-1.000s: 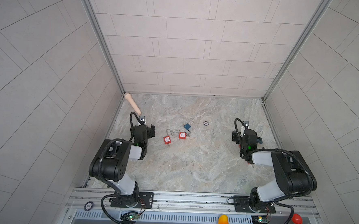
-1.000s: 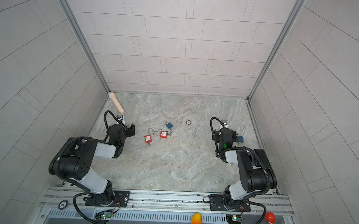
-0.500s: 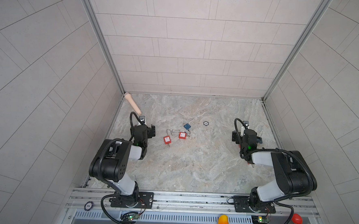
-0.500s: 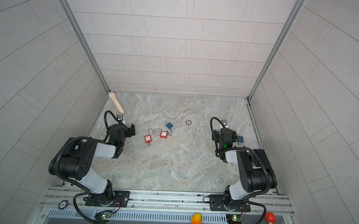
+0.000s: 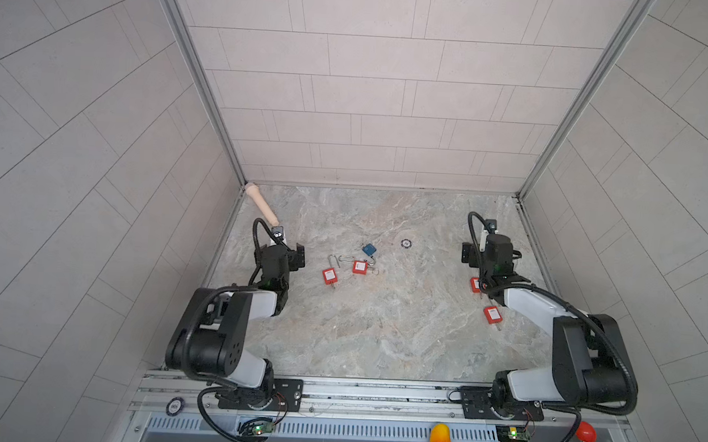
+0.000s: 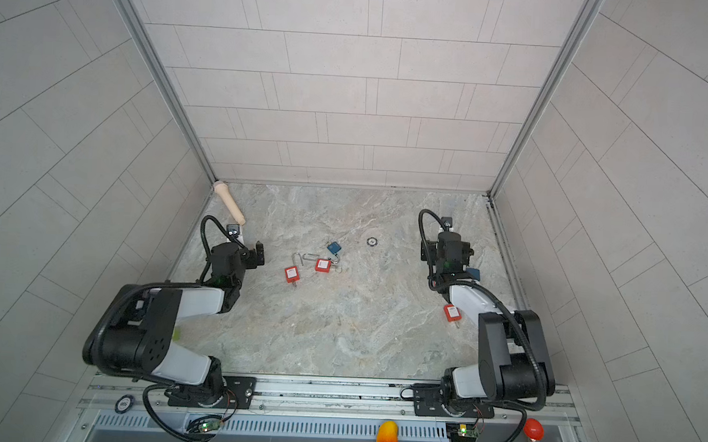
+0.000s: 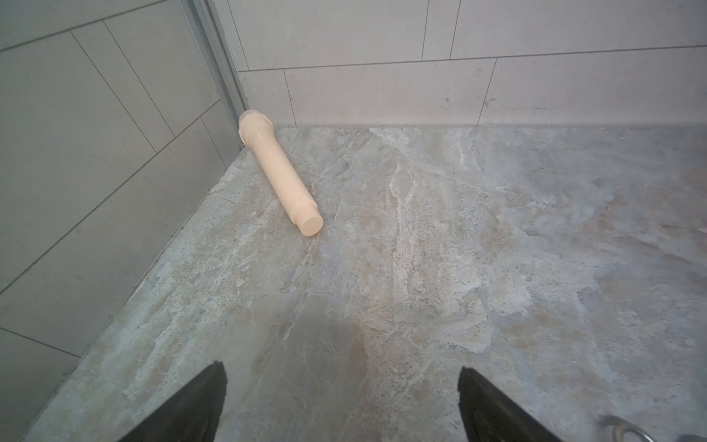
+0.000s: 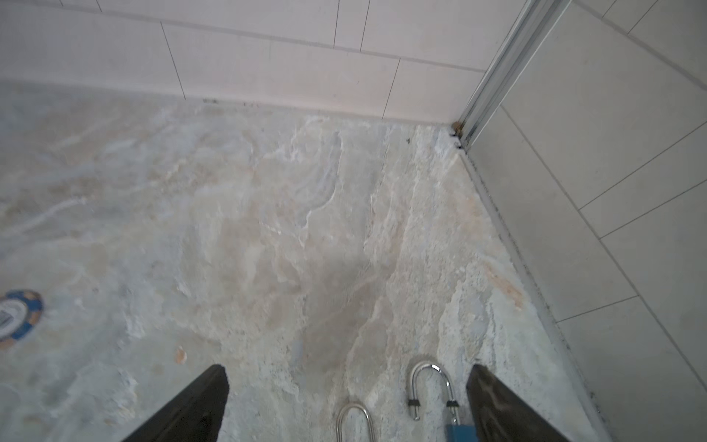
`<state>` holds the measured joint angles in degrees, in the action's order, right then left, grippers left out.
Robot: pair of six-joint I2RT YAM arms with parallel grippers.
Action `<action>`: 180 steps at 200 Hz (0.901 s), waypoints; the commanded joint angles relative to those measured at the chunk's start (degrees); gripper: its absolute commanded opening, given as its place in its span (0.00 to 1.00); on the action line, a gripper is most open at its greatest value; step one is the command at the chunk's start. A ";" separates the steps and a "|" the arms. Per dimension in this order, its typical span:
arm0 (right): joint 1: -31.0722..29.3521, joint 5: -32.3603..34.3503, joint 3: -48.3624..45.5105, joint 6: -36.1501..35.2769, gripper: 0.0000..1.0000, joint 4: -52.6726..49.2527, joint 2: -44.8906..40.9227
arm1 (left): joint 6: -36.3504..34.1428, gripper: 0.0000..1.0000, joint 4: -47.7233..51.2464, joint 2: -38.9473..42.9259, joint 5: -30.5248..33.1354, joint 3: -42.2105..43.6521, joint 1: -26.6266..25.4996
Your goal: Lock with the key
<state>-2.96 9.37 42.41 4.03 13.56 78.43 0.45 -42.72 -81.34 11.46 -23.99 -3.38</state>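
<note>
Looking barely started tbh: left gripper (image 7: 340,367) and right gripper (image 8: 348,367) sit empty, jaws wide apart, red padlocks (image 5: 329,275) untouched on the surface (image 5: 379,335).

My black fingers (image 7: 183,413); red padlocks (image 5: 330,275), a blue padlock (image 5: 369,249), a peach cylinder (image 7: 281,172), a blue-and-white chip (image 8: 17,312); grey-veined marble tabletop (image 5: 379,335).

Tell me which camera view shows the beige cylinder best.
The left wrist view: the beige cylinder lies there whole, large and sharp. In both top views it is small and far. The right wrist view does not show it.
</note>
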 commanded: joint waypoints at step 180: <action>-0.02 -10.13 -2.44 28.31 1.00 -56.78 -9.98 | 23.70 1.00 67.86 -13.85 -13.64 -49.20 -11.67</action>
<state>-3.31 1.52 40.14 27.94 -41.32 66.39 21.30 17.50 -92.51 0.03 -68.49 -13.72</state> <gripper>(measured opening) 0.995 0.998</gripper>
